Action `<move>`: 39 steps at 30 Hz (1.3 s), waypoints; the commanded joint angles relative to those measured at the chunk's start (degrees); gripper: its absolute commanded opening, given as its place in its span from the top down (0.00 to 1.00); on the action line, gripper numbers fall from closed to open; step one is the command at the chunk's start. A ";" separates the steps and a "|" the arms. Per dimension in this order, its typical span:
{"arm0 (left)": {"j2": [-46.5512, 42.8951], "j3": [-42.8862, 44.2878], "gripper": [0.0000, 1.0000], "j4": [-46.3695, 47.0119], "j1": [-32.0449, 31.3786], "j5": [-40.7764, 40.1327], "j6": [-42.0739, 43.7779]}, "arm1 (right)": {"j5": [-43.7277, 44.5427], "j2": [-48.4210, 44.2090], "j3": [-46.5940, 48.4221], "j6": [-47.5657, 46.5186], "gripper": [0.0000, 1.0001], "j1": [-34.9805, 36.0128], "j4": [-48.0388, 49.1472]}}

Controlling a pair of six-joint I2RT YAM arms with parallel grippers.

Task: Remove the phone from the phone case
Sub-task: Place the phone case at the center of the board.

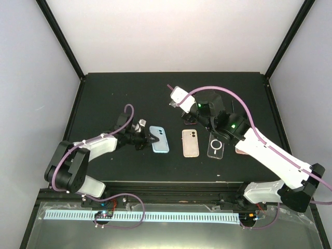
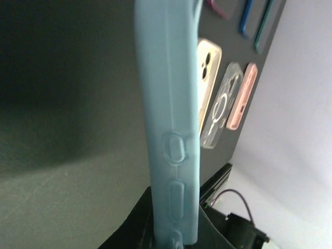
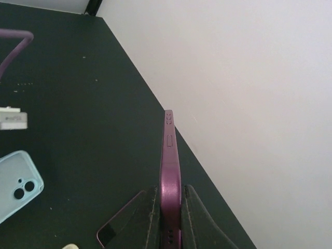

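Two grippers, and both are closed on a case. The left gripper [image 2: 174, 231] has its jaws closed on one end of the light-blue case [image 2: 168, 104]. From the wrist that case shows edge-on, with its raised side buttons facing the lens. From above, it lies at centre-left on the black table [image 1: 114, 93], and the right wrist view shows two dark holes in its camera cutout.

Over on the other side, the right gripper [image 3: 170, 220] is clamped on the purple case [image 3: 170, 166]. It stands on edge between the fingers [image 3: 148, 220] with its narrow side to the lens; whether a phone sits inside, I cannot tell. Flat on the table just beside those fingers lies a dark slab with a purple rim [image 3: 122, 231].

Moving outward, a row runs to the right of the light-blue case. First comes a cream case [image 1: 190, 142], then a clear case [image 1: 216, 147] with a white ring, then a pink case [image 1: 241, 151] half hidden under the right arm. A purple cable [image 1: 218, 91] loops above that arm.
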 commanded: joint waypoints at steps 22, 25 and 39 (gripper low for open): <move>20.78 10.27 0.98 3.77 -11.14 -3.51 3.25 | 3.23 -4.85 -4.44 -0.35 0.99 -2.72 3.23; 21.16 10.42 0.98 2.07 -11.14 -5.61 4.58 | 2.95 -4.73 -4.50 -0.24 0.99 -2.65 3.14; 10.53 11.46 0.20 -0.97 -7.40 -8.43 8.32 | 6.05 -3.93 -7.63 -4.25 0.99 -2.65 7.27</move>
